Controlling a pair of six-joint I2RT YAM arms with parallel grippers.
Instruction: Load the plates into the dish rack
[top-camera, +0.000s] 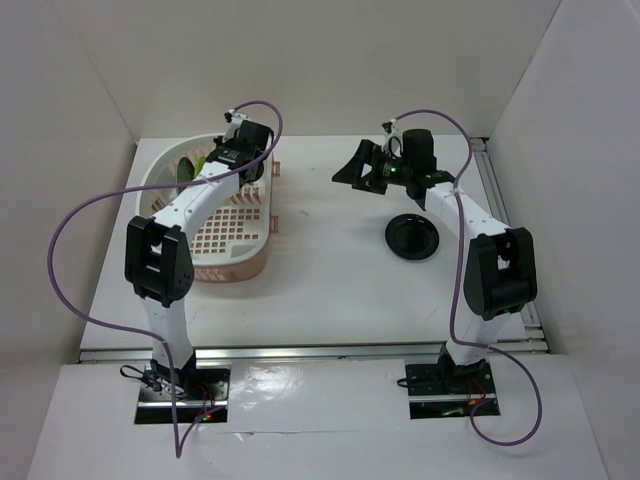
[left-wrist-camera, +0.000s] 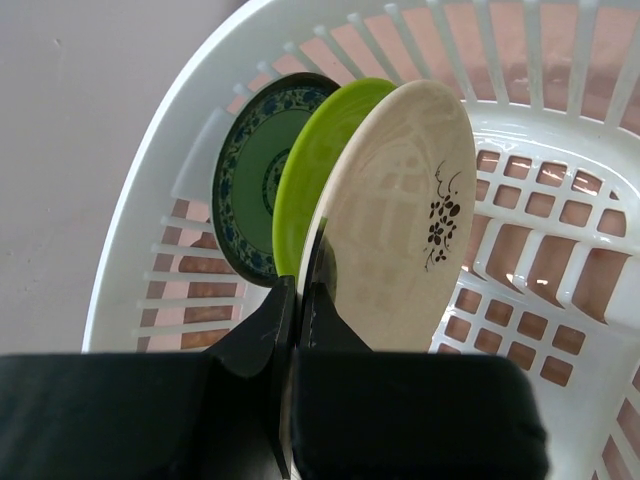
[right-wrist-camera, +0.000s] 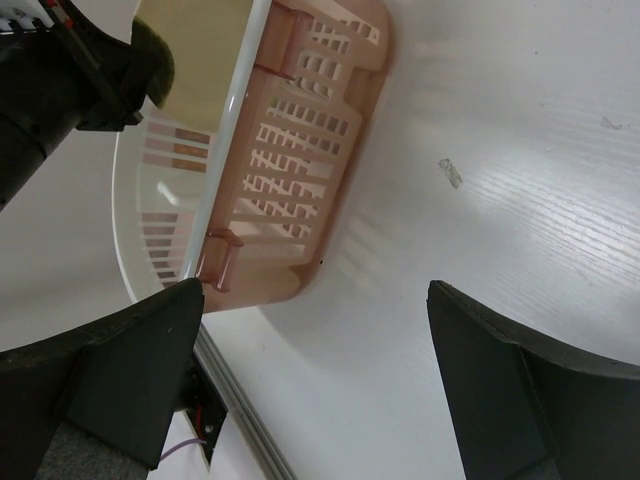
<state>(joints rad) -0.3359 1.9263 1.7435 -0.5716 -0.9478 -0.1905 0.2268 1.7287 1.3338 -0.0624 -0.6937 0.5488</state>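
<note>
Left gripper (left-wrist-camera: 302, 300) pinched together at lower rim of cream plate (left-wrist-camera: 390, 220), upright in dish rack (left-wrist-camera: 560, 120) beside lime plate (left-wrist-camera: 310, 170); grip on rim unclear. Right gripper (right-wrist-camera: 315, 290) spread wide, empty. Black plate (top-camera: 412, 237) flat on table (top-camera: 330, 290). Risk: withdrawal snagging cream plate, toppling row

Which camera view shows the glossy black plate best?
The top external view: the black plate lies flat on the table by the right arm. Neither wrist view shows it: the left looks into the dish rack, the right at its outer wall.
</note>
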